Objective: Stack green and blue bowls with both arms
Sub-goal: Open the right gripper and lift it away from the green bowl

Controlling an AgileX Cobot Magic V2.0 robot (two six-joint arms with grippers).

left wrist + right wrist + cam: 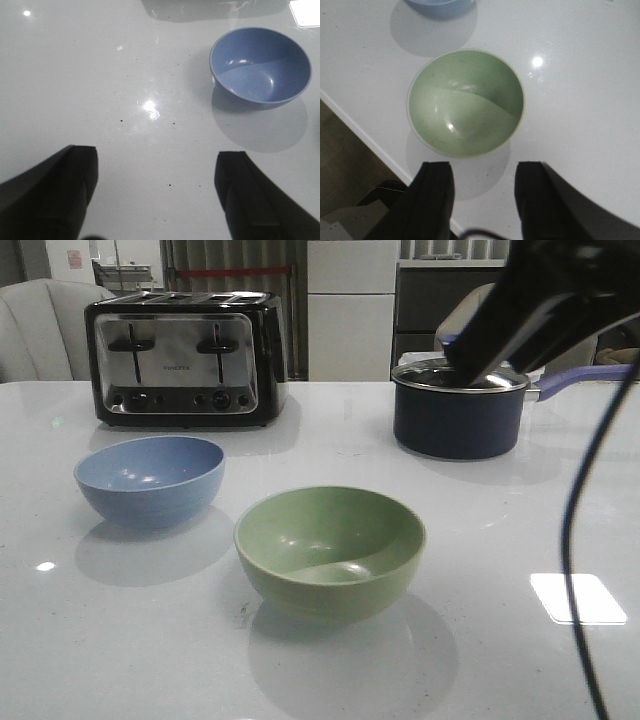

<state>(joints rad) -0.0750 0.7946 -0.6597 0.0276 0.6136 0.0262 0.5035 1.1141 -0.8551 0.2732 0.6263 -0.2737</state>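
The pale green bowl (330, 548) sits upright on the white table near the front centre. The dusty blue bowl (150, 478) sits upright to its left and a little farther back; the two are apart. In the left wrist view the blue bowl (260, 67) lies well beyond my left gripper (156, 172), which is open and empty over bare table. In the right wrist view the green bowl (466, 102) lies just beyond my right gripper (484, 182), which is open and empty above the table; a sliver of the blue bowl (440, 6) shows past it.
A black and chrome toaster (185, 358) stands at the back left. A dark navy saucepan (458, 408) with a purple handle stands at the back right. The right arm (540, 300) and its cable (585, 540) hang at the right. The table edge (365, 137) is near the green bowl.
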